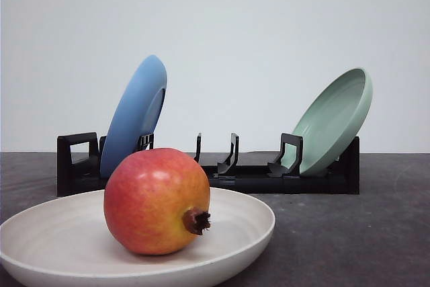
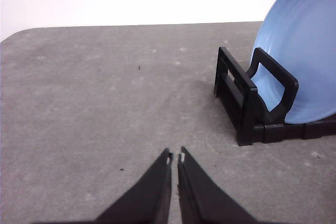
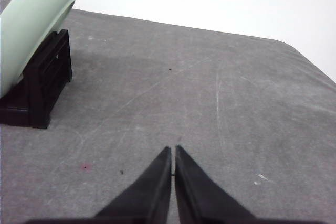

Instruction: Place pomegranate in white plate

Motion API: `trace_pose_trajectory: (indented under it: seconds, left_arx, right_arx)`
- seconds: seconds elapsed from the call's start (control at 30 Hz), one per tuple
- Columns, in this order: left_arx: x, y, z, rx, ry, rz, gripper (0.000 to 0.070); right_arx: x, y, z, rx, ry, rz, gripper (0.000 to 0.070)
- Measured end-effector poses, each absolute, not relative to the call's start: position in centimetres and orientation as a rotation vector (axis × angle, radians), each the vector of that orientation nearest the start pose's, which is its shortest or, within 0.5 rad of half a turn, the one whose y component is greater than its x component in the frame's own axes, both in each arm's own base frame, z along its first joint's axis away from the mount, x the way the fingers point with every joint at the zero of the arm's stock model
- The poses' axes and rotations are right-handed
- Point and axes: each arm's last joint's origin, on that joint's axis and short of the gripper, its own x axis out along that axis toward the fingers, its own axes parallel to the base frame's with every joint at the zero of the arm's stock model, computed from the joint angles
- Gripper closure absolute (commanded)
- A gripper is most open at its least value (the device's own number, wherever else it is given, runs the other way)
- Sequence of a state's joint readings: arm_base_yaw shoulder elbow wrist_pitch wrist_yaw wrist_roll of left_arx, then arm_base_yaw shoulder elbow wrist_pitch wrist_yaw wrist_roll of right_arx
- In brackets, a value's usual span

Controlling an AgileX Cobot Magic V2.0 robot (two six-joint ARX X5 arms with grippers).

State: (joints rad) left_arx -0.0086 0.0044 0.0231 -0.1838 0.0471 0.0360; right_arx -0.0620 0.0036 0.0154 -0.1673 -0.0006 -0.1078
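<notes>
**A:** Pomegranate first, in the front view. Where was it?

**B:** It sat in the white plate, resting on the plate's floor a little right of centre, nearest the camera. Behind it stood a black dish rack with a blue plate leaning at its left end and a pale green plate at its right.

**A:** Which way did the fruit point?

**B:** Its dark crown stub faced toward the camera and to the right, low on the fruit. So the stem-to-crown axis lay roughly level, tipped slightly down at the crown. The body was near round, so there was hardly a long axis to speak of.

**A:** Left wrist view?

**B:** The left gripper hung over bare grey table, its fingers drawn together to a thin slit and holding nothing. The rack's end and the blue plate stood nearby.

**A:** And the right wrist view?

**B:** The right gripper was likewise closed on nothing, above the table, with the green plate and the rack end off to one side.

**A:** So which step?

**B:** I judged the placing done, with both arms clear. The next move called for little beyond leaving the fruit undisturbed, since a round fruit could roll in a shallow dish.
</notes>
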Motion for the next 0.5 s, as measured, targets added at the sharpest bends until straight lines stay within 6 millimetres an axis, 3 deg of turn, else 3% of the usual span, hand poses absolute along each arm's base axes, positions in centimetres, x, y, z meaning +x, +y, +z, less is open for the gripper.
trace_pose_trajectory:
  seconds: [0.5]
  left_arx:
    - [9.52, -0.22, 15.33, 0.033, 0.164, -0.059, 0.07]
  right_arx:
    - [9.56, -0.59, 15.24, -0.103, 0.159, -0.053, 0.0694]
